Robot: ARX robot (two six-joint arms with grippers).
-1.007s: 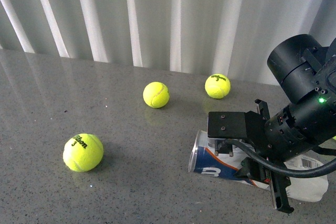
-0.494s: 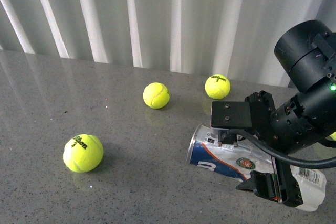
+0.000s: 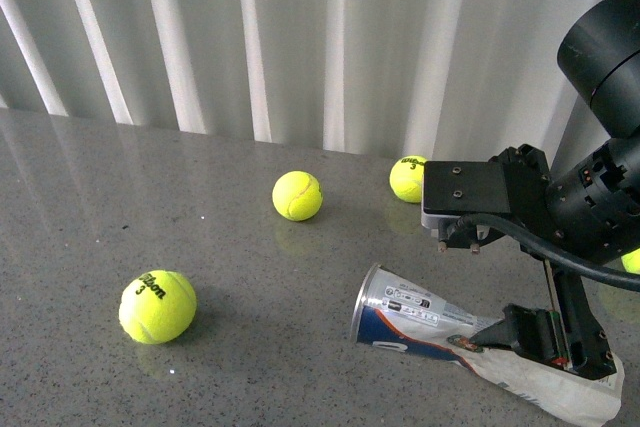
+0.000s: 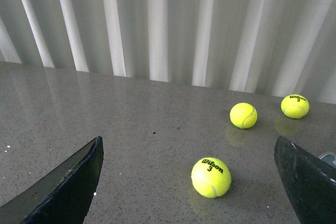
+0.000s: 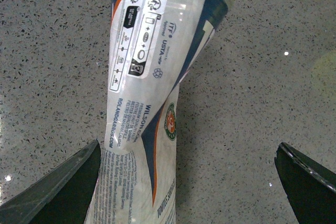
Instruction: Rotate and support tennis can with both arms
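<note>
Your right hand is spread wide over the can. The can lies on its side on the desk at the near right, rimmed end toward the middle, and looks pinched in at its waist. In the right wrist view it sits between the fingers, just beside one finger; you can't tell if they touch. Your left hand is spread too, with nothing in it. A ball sits near left, a second ball mid-desk, and a third ball behind the right arm.
</note>
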